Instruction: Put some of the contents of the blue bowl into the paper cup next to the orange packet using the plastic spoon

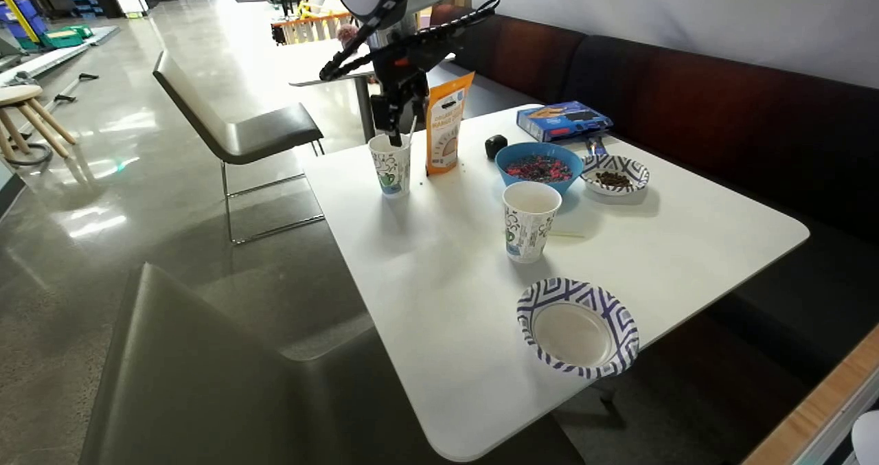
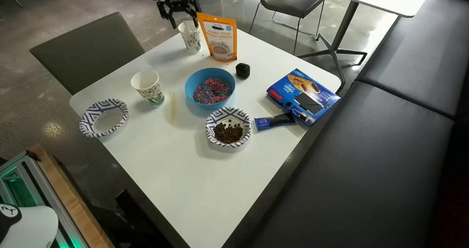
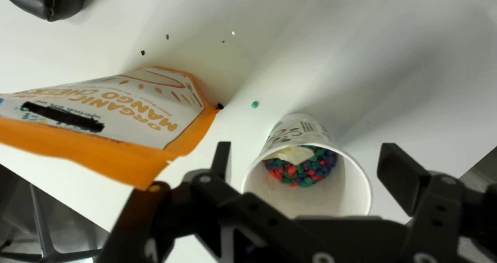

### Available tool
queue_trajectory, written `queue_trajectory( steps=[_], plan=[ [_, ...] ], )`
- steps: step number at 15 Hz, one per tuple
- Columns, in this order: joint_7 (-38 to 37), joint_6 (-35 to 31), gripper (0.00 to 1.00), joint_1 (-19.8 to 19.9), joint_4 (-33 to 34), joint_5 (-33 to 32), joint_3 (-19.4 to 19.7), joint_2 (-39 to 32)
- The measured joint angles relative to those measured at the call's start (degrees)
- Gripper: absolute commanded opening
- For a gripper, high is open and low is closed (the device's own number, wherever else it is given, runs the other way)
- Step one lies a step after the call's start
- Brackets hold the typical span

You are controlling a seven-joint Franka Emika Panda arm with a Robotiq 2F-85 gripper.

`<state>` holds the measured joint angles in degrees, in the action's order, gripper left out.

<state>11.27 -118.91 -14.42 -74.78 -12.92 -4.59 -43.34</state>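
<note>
The blue bowl (image 2: 199, 76) holds red, green and dark grains. The paper cup (image 2: 192, 43) stands upright beside the orange packet (image 2: 221, 39); they also show in an exterior view as cup (image 1: 392, 173) and packet (image 1: 445, 132). In the wrist view the cup (image 3: 297, 131) has similar grains (image 3: 301, 171) at its bottom. A pale piece (image 3: 295, 154) lies on them, perhaps part of the spoon. A thin pale handle (image 1: 413, 127) sticks up from the cup, likely the plastic spoon's. My gripper (image 3: 306, 154) is open above the cup's rim, fingers apart on either side, holding nothing I can see.
A second patterned cup (image 2: 148, 88), a pale stick (image 2: 173, 107), an empty patterned bowl (image 2: 104, 118) and one with brown bits (image 2: 229, 130) stand on the table. A black lump (image 2: 243, 71), blue box (image 2: 304, 96) and blue wrapper (image 2: 274, 121) lie beyond.
</note>
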Motion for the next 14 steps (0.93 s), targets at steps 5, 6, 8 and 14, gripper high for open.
queue_trajectory(
  steps=[5,6,8,14],
  plan=[
    [-1.86,-6.95,1.0,-0.42,-6.56,-0.45,-0.22,6.8],
    [-2.41,-8.54,1.0,-0.42,-8.96,-0.44,-0.34,9.16],
    [-3.64,-9.73,1.0,-0.21,-13.89,0.02,-0.71,14.24],
    [-4.52,-9.69,1.0,0.62,-19.8,0.85,-1.3,20.49]
  ],
)
